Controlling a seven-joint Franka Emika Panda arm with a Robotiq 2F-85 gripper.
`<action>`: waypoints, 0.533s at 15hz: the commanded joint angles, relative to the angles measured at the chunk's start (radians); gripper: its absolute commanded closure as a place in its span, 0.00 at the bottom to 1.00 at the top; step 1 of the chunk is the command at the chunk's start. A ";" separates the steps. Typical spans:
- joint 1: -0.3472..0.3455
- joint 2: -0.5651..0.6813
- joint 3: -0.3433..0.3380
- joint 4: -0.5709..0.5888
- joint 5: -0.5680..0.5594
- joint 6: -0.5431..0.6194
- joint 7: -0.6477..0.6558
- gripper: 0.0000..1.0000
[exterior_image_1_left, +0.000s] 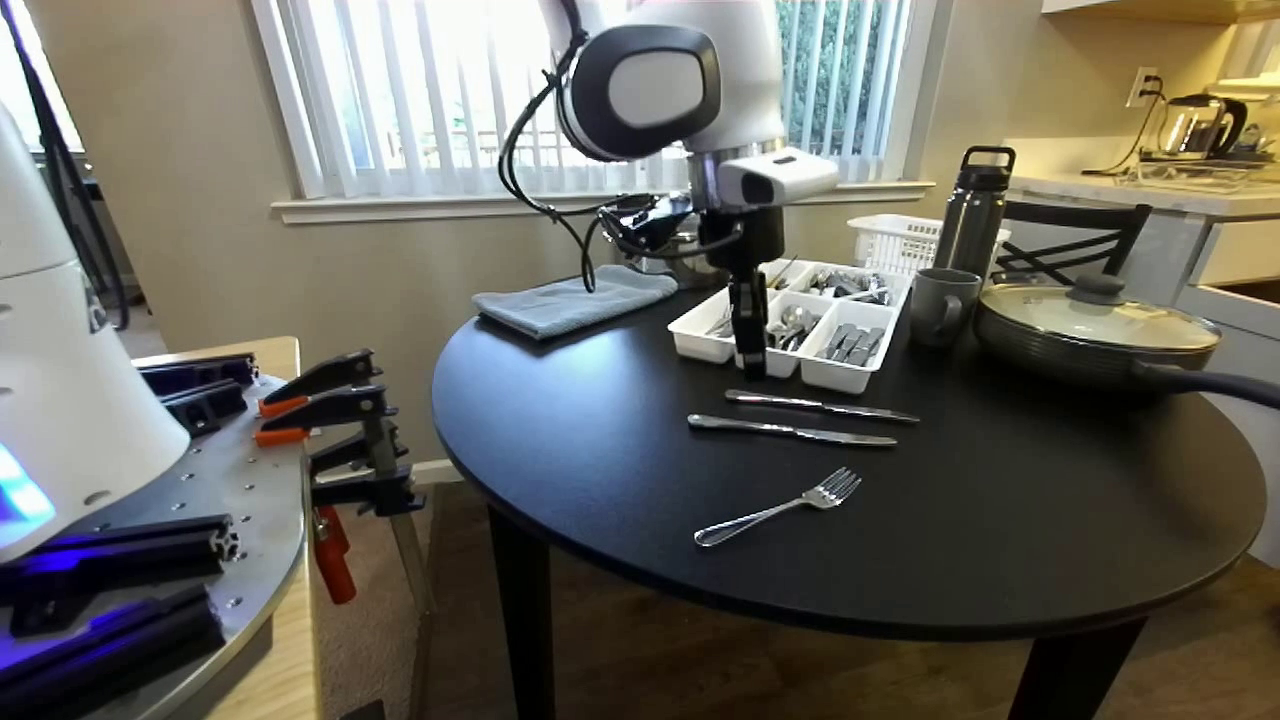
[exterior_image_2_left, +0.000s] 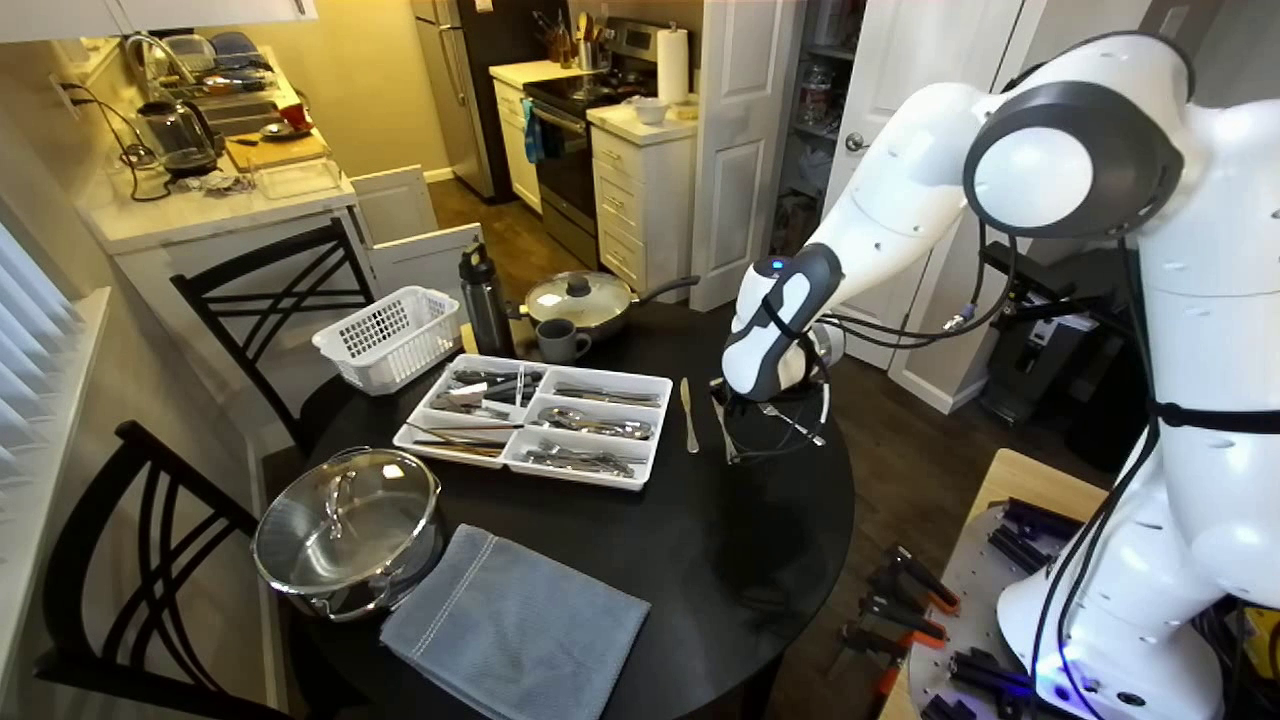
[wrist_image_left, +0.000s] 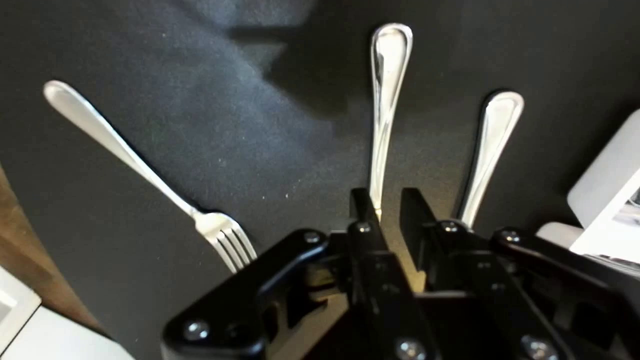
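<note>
Hovering above a knife (wrist_image_left: 383, 107), jaws apart, gap only in wrist view

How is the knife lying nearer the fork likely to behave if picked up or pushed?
The knife looks like metal, so probably stiff. Its smooth, glossy handle may slip between the fingers. Lying flat on the table, it would likely slide or swivel rather than roll.

From where I stand, the round tabletop (exterior_image_2_left: 700, 600) has a folded blue-grey towel (exterior_image_2_left: 520, 625) at ten o'clock, a glass-lidded pot (exterior_image_2_left: 370, 535) at eleven, a white basket (exterior_image_2_left: 420, 345) at twelve, a dark bottle (exterior_image_2_left: 486, 312) at one.
</note>
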 joint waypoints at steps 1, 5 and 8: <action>0.172 -0.082 -0.160 -0.051 -0.123 -0.048 0.123 0.53; 0.095 -0.084 -0.078 -0.008 -0.127 -0.085 0.073 0.35; 0.019 -0.063 0.001 0.021 -0.094 -0.088 0.033 0.16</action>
